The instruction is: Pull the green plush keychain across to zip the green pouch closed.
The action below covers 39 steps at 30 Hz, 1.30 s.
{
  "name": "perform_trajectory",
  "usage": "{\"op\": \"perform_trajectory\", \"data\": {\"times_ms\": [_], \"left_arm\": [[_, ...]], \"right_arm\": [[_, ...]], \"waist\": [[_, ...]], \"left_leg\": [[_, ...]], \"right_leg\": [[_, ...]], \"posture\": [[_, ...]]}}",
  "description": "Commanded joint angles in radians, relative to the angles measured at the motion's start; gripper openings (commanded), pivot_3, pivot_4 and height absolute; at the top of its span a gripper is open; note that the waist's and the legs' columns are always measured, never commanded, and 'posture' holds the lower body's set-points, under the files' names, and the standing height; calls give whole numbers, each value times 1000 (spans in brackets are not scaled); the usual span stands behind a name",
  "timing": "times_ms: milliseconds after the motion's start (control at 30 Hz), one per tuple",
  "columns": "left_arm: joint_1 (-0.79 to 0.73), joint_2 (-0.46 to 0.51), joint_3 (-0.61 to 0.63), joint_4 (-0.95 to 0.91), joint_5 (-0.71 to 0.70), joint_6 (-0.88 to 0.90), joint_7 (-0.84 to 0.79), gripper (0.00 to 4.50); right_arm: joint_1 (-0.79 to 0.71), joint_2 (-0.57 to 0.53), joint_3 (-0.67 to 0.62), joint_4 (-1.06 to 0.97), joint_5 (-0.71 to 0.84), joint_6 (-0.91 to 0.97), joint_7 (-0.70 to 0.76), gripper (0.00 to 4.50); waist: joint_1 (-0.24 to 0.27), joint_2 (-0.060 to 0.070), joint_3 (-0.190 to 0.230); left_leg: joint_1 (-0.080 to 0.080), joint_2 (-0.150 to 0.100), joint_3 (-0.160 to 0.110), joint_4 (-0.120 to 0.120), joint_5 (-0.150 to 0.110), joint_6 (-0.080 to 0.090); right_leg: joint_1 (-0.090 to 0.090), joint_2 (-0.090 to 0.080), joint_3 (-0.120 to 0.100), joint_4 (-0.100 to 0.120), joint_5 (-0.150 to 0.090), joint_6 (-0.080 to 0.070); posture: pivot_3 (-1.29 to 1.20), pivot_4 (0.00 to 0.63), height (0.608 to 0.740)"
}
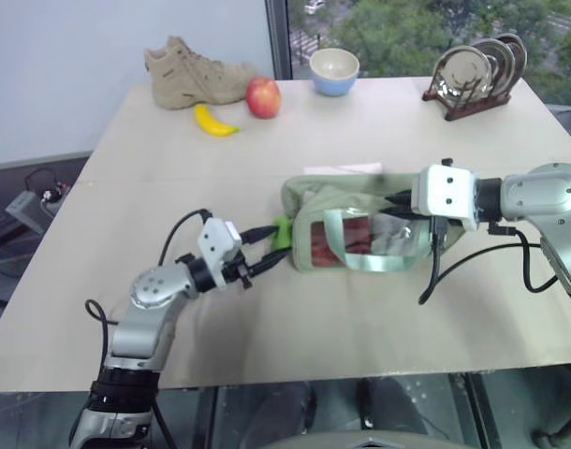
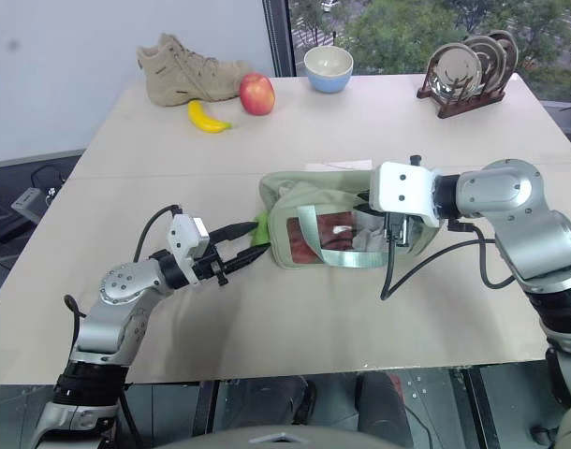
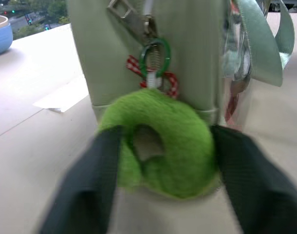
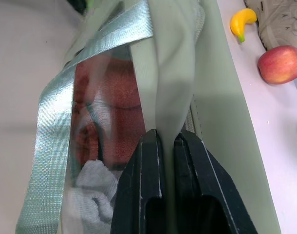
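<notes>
Status: the green pouch [image 1: 356, 229] sits mid-table, clear window toward the robot, straps draped over it, red and white contents visible inside. The right gripper [image 4: 167, 141] is pinched together on a fold of the pouch's top fabric at its right end — the wrist view shows both fingers pressed flat against the cloth, so that end looks anchored. The green plush keychain [image 3: 160, 141] hangs at the pouch's left end face, low, just above the table, tied through a green ring and a red-and-white cord to the zipper pull. The left gripper [image 1: 269, 249] has it bracketed: one finger [image 3: 85, 185] on each side of the plush, touching or nearly touching its flanks. Whether to call it a grip yet, and how firmly it squeezes if so, I cannot tell; the plush looks barely compressed. Progress, as I judge it: setup done or nearly so, actual zipping not begun. The charm is still at the left end, and the top seam looks slack and gaping where the right gripper holds it, so I read the zipper as open along most of its length, though the teeth themselves are hard to make out. Left to do — make sure of the hold on the plush, then drag it along the top toward the right-hand end while the right side holds tension.
</notes>
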Motion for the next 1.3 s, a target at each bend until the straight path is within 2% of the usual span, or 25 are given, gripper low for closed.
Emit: {"op": "perform_trajectory", "data": {"times_ms": [33,67,300,533,800,1067,1100,1133,1233,1267,1300], "left_arm": [[-16,13,25,2,-16,-31,-13,514],[-19,15,26,6,-18,-32,-17,43],[-75,31,58,59,13,-126,-9,43],[-298,72,100,210,156,-523,55,43],[-496,76,-6,346,184,-720,-25,43],[-604,39,-94,443,164,-749,-104,43],[-607,41,-98,446,162,-745,-111,736],[-610,42,-100,451,162,-743,-115,1031],[-617,35,-95,455,151,-722,-105,2456],[-613,35,-91,449,133,-693,-109,2641],[-609,35,-84,441,112,-656,-110,2641]], "right_arm": [[8,4,-3,-17,2,5,8,0],[7,4,-3,-14,2,4,9,0],[5,7,0,0,2,2,14,0],[4,17,8,-6,5,13,21,0],[-8,37,10,1,-8,23,13,0],[-21,60,13,-6,-23,48,-3,0],[-22,63,12,-5,-26,50,-4,0],[-23,64,12,-3,-28,49,-3,0],[-25,70,13,1,-33,50,-5,0],[-24,72,14,1,-34,50,-6,0],[-24,73,14,2,-34,50,-6,0]], "waist": [[2,0,0],[2,0,0],[3,0,0],[3,-1,0],[2,-2,0],[-8,-2,0],[-10,-2,0],[-12,-2,0],[-17,-2,0],[-19,-2,0],[-20,-2,0]], "left_leg": [[0,0,0,0,0,0],[0,0,0,0,0,0],[0,0,0,0,0,0],[-1,0,0,1,0,0],[-2,0,-1,1,0,0],[-2,0,-1,2,0,0],[-2,0,-1,2,0,0],[-2,0,-1,2,0,0],[-2,0,-1,2,0,0],[-2,0,-1,2,0,0],[-2,0,-1,2,0,0]], "right_leg": [[0,0,0,0,0,0],[0,0,0,0,0,0],[0,0,0,0,0,0],[0,0,-1,0,0,0],[0,0,-2,-1,0,0],[0,0,-2,0,0,0],[0,0,-2,0,0,0],[0,0,-2,0,0,0],[0,0,-2,0,0,0],[0,0,-2,0,0,0],[0,0,-2,0,0,0]], "posture": [[0,150,740],[0,150,740],[0,150,740],[0,150,740],[0,150,740],[0,150,740],[0,150,740],[0,150,740],[0,150,740],[0,150,740],[0,150,740]]}}
